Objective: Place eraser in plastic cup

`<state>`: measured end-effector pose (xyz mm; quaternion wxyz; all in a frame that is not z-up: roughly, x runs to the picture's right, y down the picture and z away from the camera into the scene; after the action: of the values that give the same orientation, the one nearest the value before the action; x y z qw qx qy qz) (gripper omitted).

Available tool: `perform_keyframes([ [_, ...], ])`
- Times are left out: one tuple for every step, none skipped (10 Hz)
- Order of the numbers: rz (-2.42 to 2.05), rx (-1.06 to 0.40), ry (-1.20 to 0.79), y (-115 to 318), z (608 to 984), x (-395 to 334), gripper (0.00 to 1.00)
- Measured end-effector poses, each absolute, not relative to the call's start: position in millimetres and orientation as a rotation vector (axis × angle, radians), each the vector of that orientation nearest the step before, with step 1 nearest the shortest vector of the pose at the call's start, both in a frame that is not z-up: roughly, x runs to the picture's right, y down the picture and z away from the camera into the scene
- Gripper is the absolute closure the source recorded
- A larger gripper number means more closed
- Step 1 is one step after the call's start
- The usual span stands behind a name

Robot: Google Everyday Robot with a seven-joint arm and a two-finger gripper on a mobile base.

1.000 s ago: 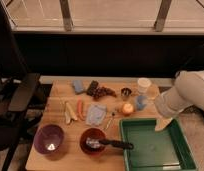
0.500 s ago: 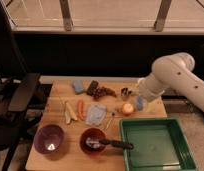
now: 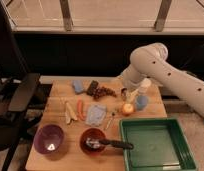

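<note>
Movement is the main thing this last second: my arm has swung in from beyond the right edge of the table (image 3: 57,116) and now reaches in over its far right part.

Starting from the left, the blue-grey block (image 3: 78,86) sits near the far edge. The eraser (image 3: 92,87) lies just beside it on the right, flat on the table and untouched. Next comes a dark bunch that looks like grapes (image 3: 104,92). Then comes my hand (image 3: 123,86), hanging high near the far edge, to the right of the middle. Its fingers stand apart and hold nothing.

To the right of the hand and nearer the front lies the apple (image 3: 127,108). The plastic cup (image 3: 141,102) stands upright just beside the apple, close to the right edge, with the white cup (image 3: 144,86) behind it.

I judge that the approach has begun but the grasp has not. My hand is nearer the cup than the eraser. It needs to travel further left, past the grapes, before it can come down over the eraser. The carry back to the cup then looks short.
</note>
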<state>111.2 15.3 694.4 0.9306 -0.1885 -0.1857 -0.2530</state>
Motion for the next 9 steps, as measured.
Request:
perform_keyframes([
  [-0.520, -0.386, -0.382, 15, 695, 109, 0.26],
  [-0.518, -0.391, -0.381, 16, 695, 111, 0.26],
  [-0.529, -0.405, -0.381, 17, 700, 109, 0.26],
  [-0.553, -0.415, -0.385, 18, 711, 102, 0.26],
  [-0.583, -0.418, -0.388, 15, 725, 93, 0.26],
  [-0.628, -0.418, -0.389, 4, 743, 81, 0.26],
  [-0.662, -0.415, -0.392, -5, 754, 69, 0.26],
  [-0.709, -0.410, -0.398, -15, 768, 52, 0.26],
  [-0.746, -0.402, -0.402, -24, 781, 39, 0.26],
])
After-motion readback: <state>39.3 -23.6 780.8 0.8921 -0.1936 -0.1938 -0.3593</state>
